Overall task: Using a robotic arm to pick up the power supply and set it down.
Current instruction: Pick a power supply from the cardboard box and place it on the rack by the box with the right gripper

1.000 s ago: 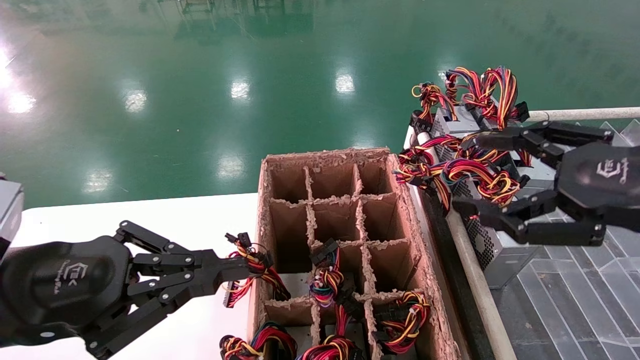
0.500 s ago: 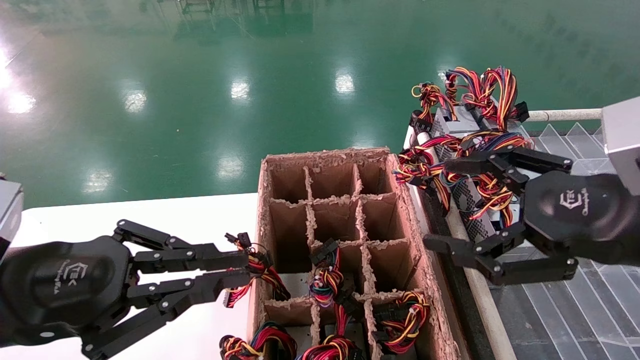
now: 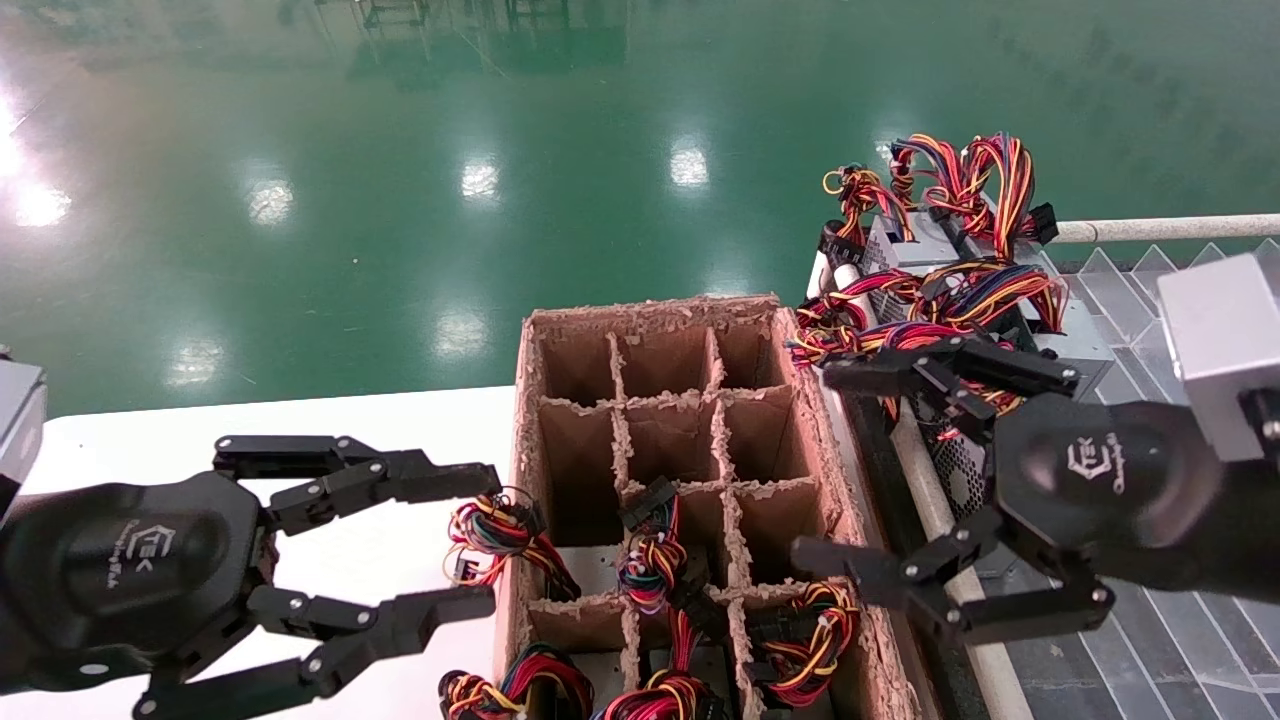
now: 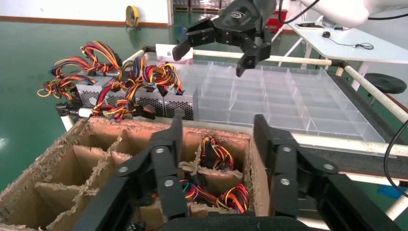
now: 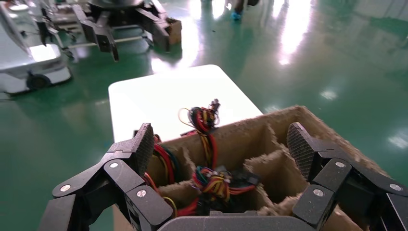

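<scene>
Several silver-grey power supplies [image 3: 925,245] with red, yellow and black wire loops lie on the rack at the right; their perforated sides [image 4: 144,100] show in the left wrist view. More wire bundles [image 3: 648,562] fill the near cells of the cardboard divider box [image 3: 800,345]. One bundle [image 3: 497,527] hangs over the box's left wall. My left gripper [image 3: 490,540] is open just left of that bundle, touching nothing. My right gripper [image 3: 815,462] is open over the box's right wall, and it holds nothing. From its wrist I see a cell's wires [image 5: 216,180] between the fingers [image 5: 144,144].
A clear plastic divider tray [image 4: 269,94] lies on the rack right of the box, edged by a white rail [image 3: 940,520]. The box stands on a white table [image 3: 300,430]. Green floor lies beyond.
My left gripper opened and let go of the bundle at the box's left wall. My right gripper, still open, moved from the rack's power supplies back and left to the box's right wall.
</scene>
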